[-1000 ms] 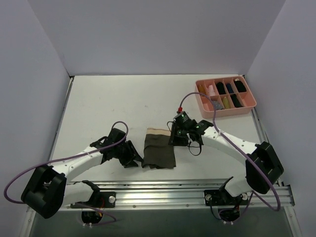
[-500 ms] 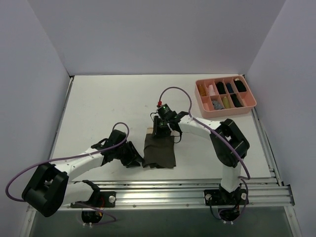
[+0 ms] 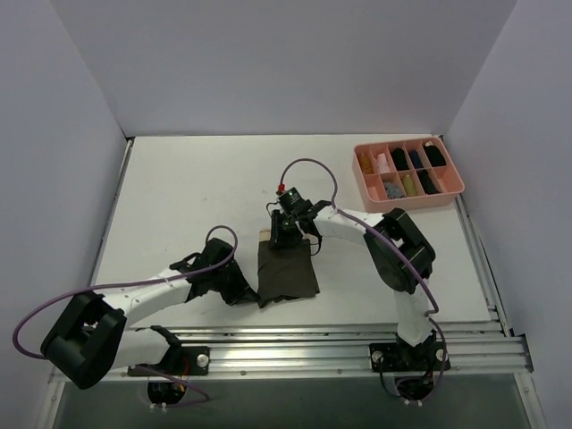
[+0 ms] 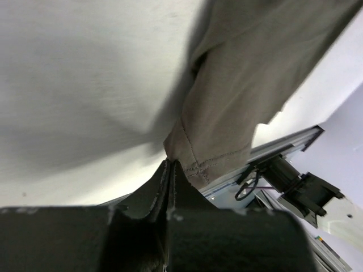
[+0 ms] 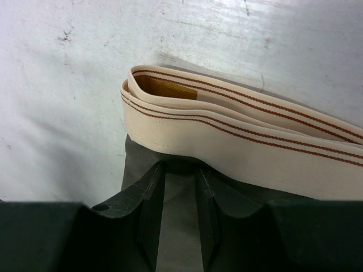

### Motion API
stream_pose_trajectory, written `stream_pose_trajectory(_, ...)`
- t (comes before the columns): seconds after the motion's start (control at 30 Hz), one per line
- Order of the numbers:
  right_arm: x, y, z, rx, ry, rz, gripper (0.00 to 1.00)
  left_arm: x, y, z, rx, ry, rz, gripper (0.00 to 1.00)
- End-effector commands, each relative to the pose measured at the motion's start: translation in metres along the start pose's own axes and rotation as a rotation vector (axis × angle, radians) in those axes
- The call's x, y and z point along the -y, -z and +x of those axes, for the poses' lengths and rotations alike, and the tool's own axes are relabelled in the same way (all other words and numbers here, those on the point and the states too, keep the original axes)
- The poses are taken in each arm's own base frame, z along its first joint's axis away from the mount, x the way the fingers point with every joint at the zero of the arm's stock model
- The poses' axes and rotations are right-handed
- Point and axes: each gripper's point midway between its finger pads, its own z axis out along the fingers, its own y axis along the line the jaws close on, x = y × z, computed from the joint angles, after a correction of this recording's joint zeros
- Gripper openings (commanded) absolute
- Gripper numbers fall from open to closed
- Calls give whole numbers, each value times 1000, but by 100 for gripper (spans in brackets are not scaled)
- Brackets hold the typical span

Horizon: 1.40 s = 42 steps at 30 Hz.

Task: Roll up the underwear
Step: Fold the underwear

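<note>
The dark olive-brown cloth underwear [image 3: 288,273], with a cream, red-stitched waistband [image 5: 238,144], lies flat on the white table [image 3: 179,197] between both grippers. The left gripper [image 4: 170,167] is pinched tight on its near-left hem corner. The right gripper [image 5: 178,187] sits just below the waistband, fingers narrowly apart, with dark cloth beneath them.

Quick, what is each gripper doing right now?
Left gripper: closed on a corner of the underwear.
Right gripper: open, over the underwear below its waistband.
</note>
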Motion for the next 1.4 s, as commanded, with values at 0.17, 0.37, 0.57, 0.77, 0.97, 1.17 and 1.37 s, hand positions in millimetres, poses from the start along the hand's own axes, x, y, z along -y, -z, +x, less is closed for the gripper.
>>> stream_pose_trajectory(0.17, 12, -17, 0, -26, 4, 36, 24, -39, -4, 14, -14, 62, -203, 2)
stream_pose_trajectory(0.37, 14, -15, 4, -32, 6, 36, 24, -53, 0, 20, -35, 54, -324, 2)
stream_pose_trajectory(0.57, -3, 2, -2, -39, 56, -10, 24, -22, 20, 3, 38, 14, -292, 23)
stream_pose_trajectory(0.77, -10, 45, -7, -19, 62, -26, 25, 38, 51, -32, 139, -50, -187, 37)
stream_pose_trajectory(0.97, 10, 82, 9, -21, 26, -16, 26, 62, 30, -54, 127, -128, -162, 37)
stream_pose_trajectory(1.17, 43, 98, 58, -81, -1, 36, 26, 88, -3, -68, 87, -213, -93, 37)
stream_pose_trajectory(1.37, 60, 98, 86, -93, -35, 43, 26, 111, -27, -87, 65, -279, -69, 36)
